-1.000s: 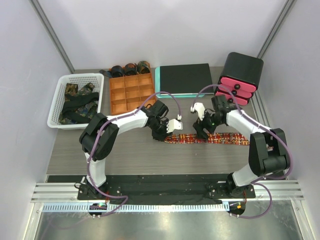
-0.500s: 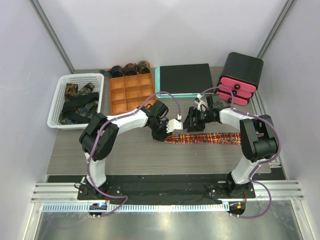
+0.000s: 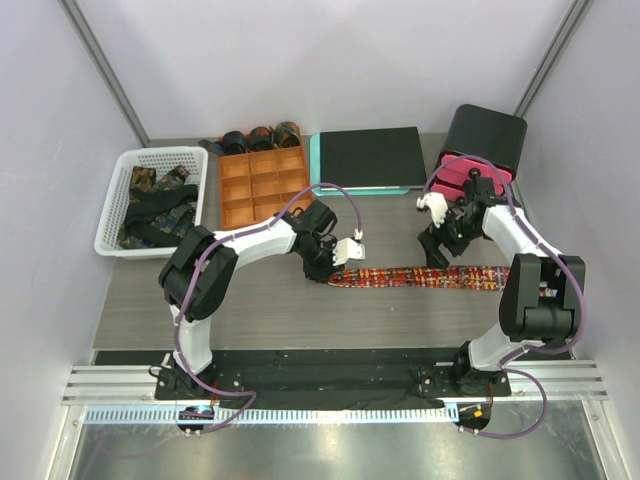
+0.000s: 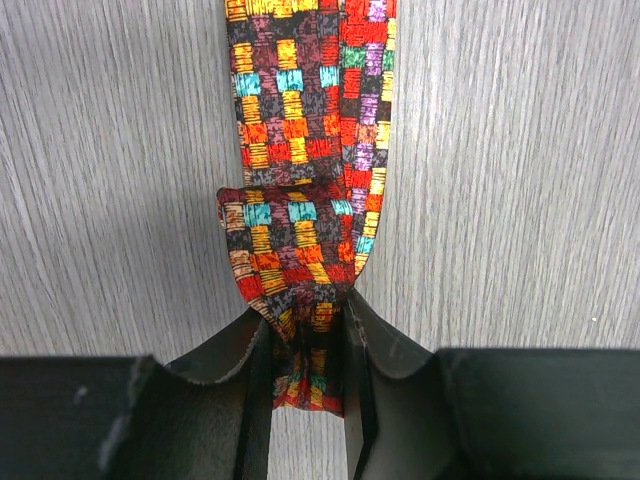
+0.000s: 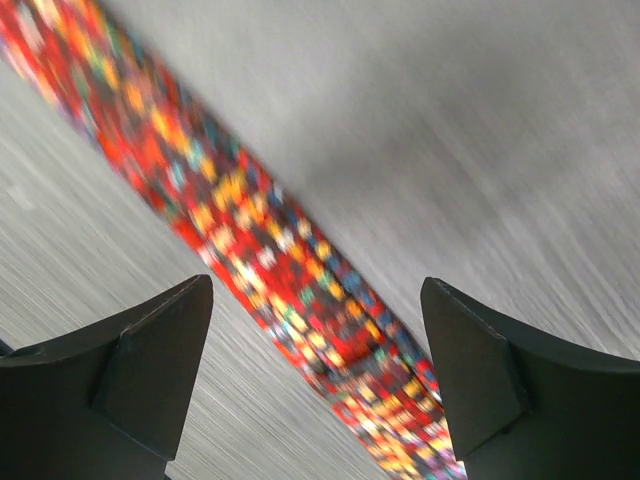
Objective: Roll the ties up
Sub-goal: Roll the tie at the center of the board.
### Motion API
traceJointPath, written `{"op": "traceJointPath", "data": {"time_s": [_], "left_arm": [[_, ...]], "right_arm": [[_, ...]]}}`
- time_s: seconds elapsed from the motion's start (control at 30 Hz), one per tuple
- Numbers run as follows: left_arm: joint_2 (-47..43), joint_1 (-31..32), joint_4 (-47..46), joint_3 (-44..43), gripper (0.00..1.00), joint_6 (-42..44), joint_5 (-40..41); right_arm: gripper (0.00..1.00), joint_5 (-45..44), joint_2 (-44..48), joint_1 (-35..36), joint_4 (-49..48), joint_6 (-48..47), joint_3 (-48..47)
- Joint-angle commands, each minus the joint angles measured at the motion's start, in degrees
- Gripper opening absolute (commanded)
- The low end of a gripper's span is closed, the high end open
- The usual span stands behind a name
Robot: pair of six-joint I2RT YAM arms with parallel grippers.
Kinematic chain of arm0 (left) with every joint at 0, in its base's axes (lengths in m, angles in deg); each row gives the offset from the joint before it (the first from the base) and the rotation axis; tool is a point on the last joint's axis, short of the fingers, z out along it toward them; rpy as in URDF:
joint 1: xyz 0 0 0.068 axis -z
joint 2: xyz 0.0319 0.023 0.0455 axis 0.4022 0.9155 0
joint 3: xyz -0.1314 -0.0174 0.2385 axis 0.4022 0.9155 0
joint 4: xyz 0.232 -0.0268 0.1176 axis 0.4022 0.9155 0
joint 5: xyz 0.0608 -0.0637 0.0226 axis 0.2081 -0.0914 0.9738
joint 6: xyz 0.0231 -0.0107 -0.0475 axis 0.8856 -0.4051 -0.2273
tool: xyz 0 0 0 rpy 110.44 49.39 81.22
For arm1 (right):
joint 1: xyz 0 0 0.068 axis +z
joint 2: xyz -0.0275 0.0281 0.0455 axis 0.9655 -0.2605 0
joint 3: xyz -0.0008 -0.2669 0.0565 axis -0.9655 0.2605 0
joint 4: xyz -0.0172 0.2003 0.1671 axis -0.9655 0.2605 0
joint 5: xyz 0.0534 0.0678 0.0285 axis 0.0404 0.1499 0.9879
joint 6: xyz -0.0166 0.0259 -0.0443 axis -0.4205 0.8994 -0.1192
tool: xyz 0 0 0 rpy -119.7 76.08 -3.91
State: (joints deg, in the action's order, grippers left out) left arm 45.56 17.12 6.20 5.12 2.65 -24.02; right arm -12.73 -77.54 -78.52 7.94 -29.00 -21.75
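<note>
checked tie (image 5: 300,300) blurred, right wrist | folded end hidden between left fingers (image 4: 390,350)

Pale lilac walls (image 3: 300,60) enclose a grey wood-grain table (image 3: 130,300) edged by an aluminium rail (image 3: 110,385).

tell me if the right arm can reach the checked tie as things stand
Probably yes. The right gripper hangs open just over the checked tie, which lies flat between its fingers with nothing covering it. The left gripper pinches only the far end.
</note>
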Motion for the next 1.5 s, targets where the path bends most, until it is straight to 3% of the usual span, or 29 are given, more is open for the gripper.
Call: {"op": "traceJointPath", "data": {"time_s": [0.0,0.37,0.6,0.87,1.0,1.33,1.47], "left_arm": [[0.51,-0.23,2.06,-1.04,0.18,0.3,-0.28],[0.42,-0.15,2.49,-1.12,0.17,0.21,0.08],[0.24,-0.15,3.2,-1.21,0.17,0.56,0.43],[0.42,-0.23,3.29,-1.39,0.17,0.47,0.6],[0.16,-0.23,3.2,-1.13,0.17,0.47,0.52],[0.24,-0.15,3.55,-1.39,0.17,0.65,0.43],[0.15,-0.15,3.46,-1.13,0.17,0.74,0.34]], "right_arm": [[0.91,-6.7,-0.87,-1.04,6.29,-23.06,1.81],[0.93,-14.61,-1.23,-3.32,-0.11,-37.21,11.56],[0.87,-16.46,-6.5,-5.35,-7.16,-45.91,10.96],[0.92,-18.56,-5.72,-9.73,-6.89,-56.18,10.95],[0.92,-19.79,-7.73,-14.48,-6.81,-58.92,9.99],[0.93,-21.73,-15.02,-18.35,-13.05,-61.39,3.5],[0.93,-20.86,-12.5,-19.06,-11.04,-60.69,2.17]]}}
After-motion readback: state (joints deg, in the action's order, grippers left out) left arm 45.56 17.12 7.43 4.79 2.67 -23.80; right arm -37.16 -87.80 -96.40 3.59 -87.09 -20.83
